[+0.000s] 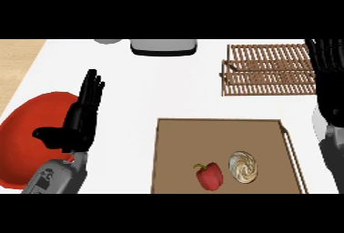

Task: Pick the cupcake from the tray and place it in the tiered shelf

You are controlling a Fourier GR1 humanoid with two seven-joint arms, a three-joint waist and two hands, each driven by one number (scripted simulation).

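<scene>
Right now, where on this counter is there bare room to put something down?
The widest bare patch lies mid-counter, bordered by the left hand, the tray, the grey appliance and the tiered shelf. The tray's far half is bare too. It is crowded at its near end, where the red pepper and cupcake sit, and at left by the red bowl.
</scene>
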